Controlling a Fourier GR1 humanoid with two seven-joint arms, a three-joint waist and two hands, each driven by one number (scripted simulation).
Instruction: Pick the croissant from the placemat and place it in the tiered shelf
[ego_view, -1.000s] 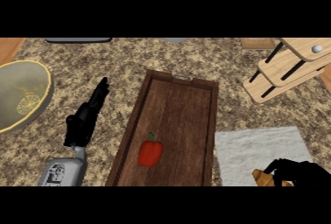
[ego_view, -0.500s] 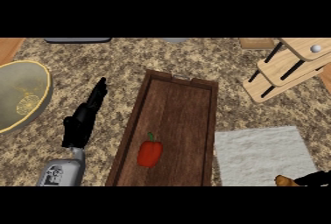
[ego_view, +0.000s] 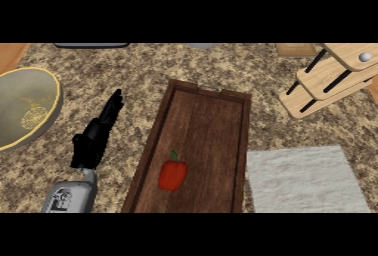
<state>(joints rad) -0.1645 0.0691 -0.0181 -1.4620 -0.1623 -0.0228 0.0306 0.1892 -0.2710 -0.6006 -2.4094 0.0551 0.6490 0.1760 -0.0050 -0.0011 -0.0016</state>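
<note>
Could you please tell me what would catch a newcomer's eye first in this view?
The small red bell pepper lying in the long dark wooden tray at the centre stands out most. Left of the tray, the black left hand rests open; the pale wooden tiered shelf sits top right.

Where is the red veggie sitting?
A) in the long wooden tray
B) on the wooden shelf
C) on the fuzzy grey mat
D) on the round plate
A: the red pepper lies inside the long wooden tray, with the grey placemat off to its right.
</note>
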